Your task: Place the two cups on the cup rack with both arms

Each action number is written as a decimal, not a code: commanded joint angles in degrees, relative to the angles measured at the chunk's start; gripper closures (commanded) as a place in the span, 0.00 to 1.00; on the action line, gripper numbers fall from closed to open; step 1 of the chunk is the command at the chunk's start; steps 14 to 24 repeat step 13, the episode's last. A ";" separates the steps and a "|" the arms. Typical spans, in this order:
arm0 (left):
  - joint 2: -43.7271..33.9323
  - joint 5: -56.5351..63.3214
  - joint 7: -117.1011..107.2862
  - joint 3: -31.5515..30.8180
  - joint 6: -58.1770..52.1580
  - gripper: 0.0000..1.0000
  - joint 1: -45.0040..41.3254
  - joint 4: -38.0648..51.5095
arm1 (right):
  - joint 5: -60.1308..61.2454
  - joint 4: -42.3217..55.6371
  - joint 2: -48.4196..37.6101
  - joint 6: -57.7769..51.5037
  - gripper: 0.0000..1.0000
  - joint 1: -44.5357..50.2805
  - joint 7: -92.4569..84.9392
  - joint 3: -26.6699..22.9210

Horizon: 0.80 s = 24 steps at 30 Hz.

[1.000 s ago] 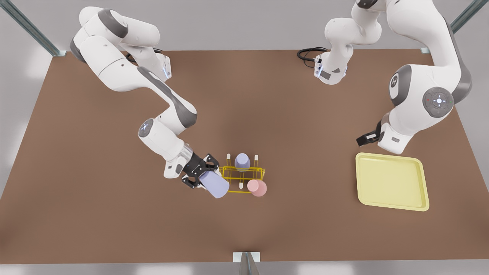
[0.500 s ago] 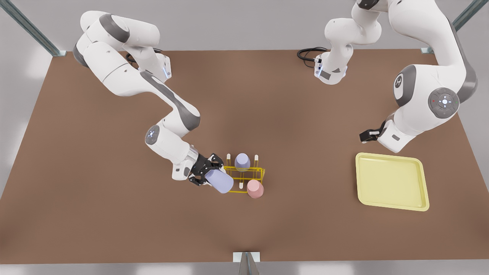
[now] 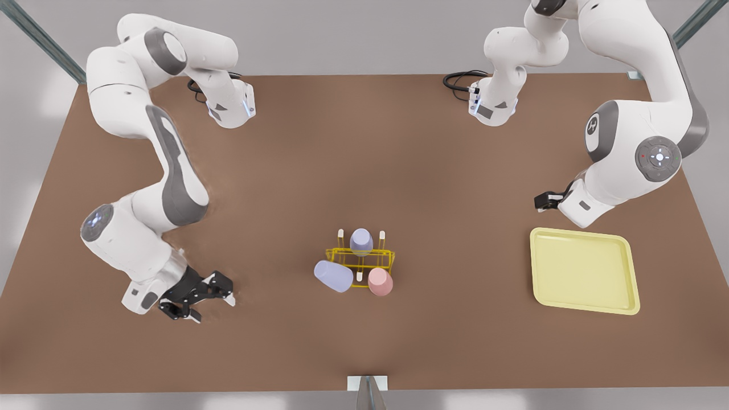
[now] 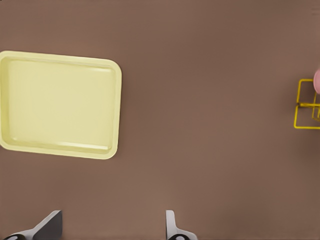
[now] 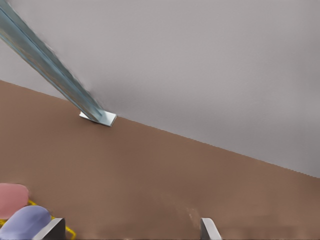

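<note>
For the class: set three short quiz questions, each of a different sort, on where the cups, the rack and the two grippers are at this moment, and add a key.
1. True or false: the right gripper is shut on the lavender-blue cup.
2. The salmon pink cup is: A) far from any cup; B) at a corner of the cup rack; C) stacked inside another cup.
3. Which thing lies closest to the left gripper?

Key:
1. False: it is open and apart from the cup, which leans at the rack.
2. B.
3. The pale-yellow tray; the left gripper waits open beside it.
</note>
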 commanded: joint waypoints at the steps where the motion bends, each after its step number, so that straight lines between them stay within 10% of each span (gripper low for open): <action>1: -0.06 0.06 4.58 0.00 0.00 0.00 0.01 0.07 | -10.96 1.14 -1.72 -32.88 0.00 -0.90 1.20 -8.12; 10: -0.15 -1.87 4.58 -0.26 -5.71 0.00 -0.26 0.07 | -1.21 -9.75 -20.97 -39.56 0.00 -8.56 -2.93 -11.21; 24: -0.15 -1.87 4.58 -0.26 -5.80 0.00 -0.26 0.07 | 0.02 -11.16 -22.64 -38.68 0.00 -8.56 -2.84 -11.21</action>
